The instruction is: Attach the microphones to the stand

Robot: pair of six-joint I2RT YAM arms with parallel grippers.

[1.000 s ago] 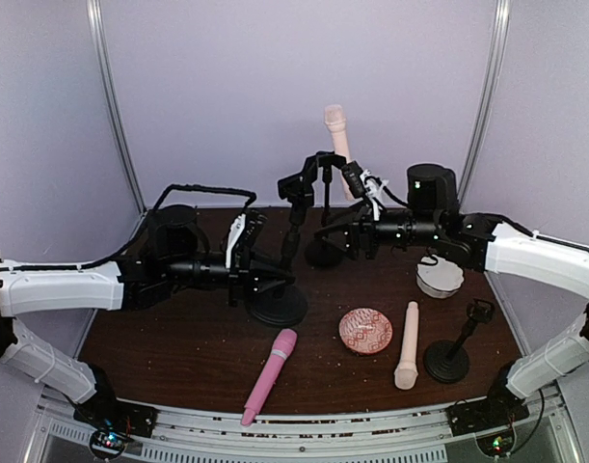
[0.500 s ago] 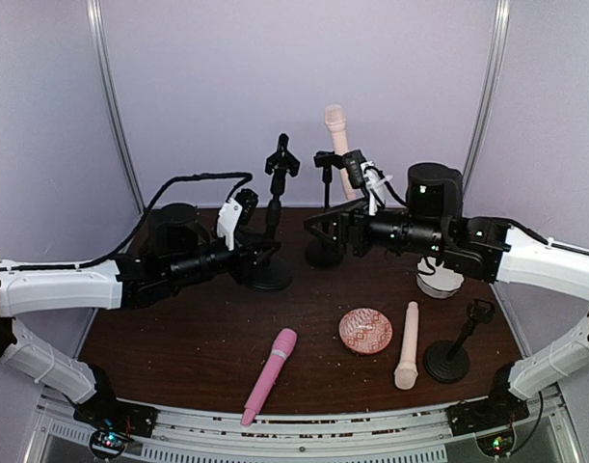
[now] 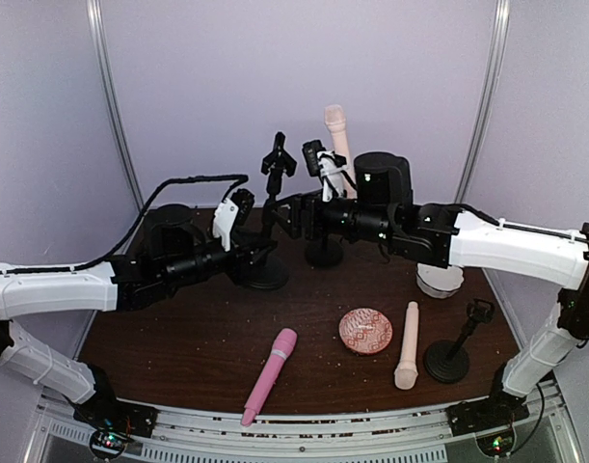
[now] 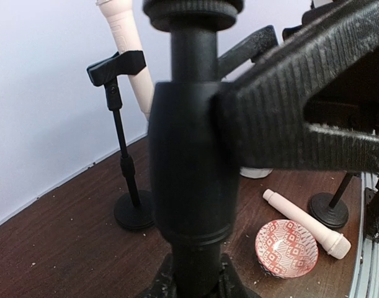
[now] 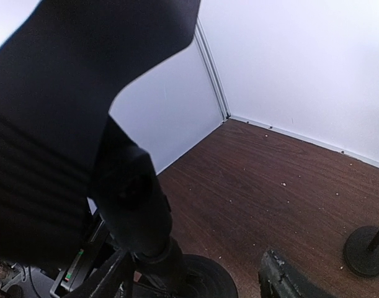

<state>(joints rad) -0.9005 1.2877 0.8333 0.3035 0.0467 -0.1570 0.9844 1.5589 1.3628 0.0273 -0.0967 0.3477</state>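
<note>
- My left tool point(image 3: 254, 253) is closed on the lower pole of the stand point(image 4: 192, 161). The stand is upright beyond the dish point(image 3: 365, 331) and to its left, and the clip on top is empty.
- My right tool point(image 3: 292, 217) sits against the same pole, higher up. I cannot tell whether it is clamped on or only touching.
- First risk: two tools crowd one thin pole. If they pull against each other, I expect the stand to twist in the grip or tip off its base.
- Second risk: the rear stand point(image 4: 133, 212), straight beyond the dish, already carries the clipped mic point(image 3: 335, 130). My right arm passes just in front of it, so a careless swing could knock it over.
- Third risk: the clip looks narrow. A mic pressed in off-axis would likely slip out and drop to the surface point(image 3: 178, 338).
- The pink mic point(image 3: 269, 376) lies flat, nearer than the dish and to its left, well apart from both tools. Its long axis runs diagonally, with the head toward the dish and the tail toward the near edge.
- The peach mic point(image 3: 407, 344) lies flat just right of the dish. Its axis runs almost straight near-to-far, with the head toward the arm bases.
- The clipped mic stands head up, leaning slightly.
- The right stand point(image 3: 448, 360), right of the dish past the peach mic, has an empty clip.
</note>
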